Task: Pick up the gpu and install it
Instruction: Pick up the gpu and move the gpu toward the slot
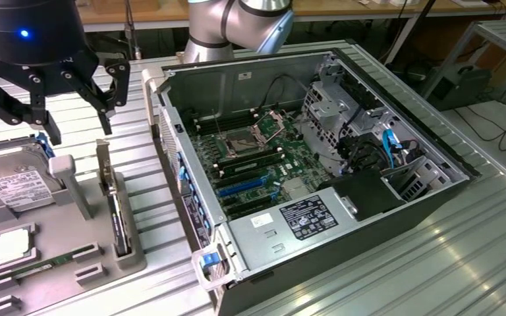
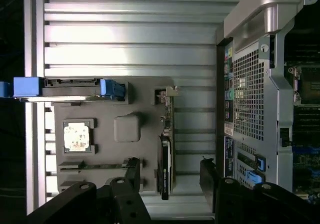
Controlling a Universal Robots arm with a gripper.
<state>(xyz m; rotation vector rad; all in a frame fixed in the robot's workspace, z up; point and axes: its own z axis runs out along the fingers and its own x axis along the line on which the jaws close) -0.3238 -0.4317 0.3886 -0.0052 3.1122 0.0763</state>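
- The tool (image 1: 78, 131) hangs above the grey holder tray (image 1: 68, 263) at the exterior view's left, fingers (image 1: 105, 122) spread wide apart, nothing between them.
- The gpu (image 1: 118, 217) stands on edge in a slot of that tray, on the side nearest the computer case (image 1: 323, 164), untouched.
- From the wrist, the tool (image 2: 170, 163) lines up over the gpu (image 2: 165, 164): one black finger (image 2: 133, 171) on each side of the thin dark card, silver bracket (image 2: 169, 96) at its far end.
- Sharing the tray: a hard drive (image 1: 16, 184) upright, a square chip (image 1: 11, 245) lying flat, and a narrow memory stick (image 1: 44, 266).
- The case lies open on the ribbed metal bench (image 1: 429, 263), motherboard (image 1: 253, 164) exposed.
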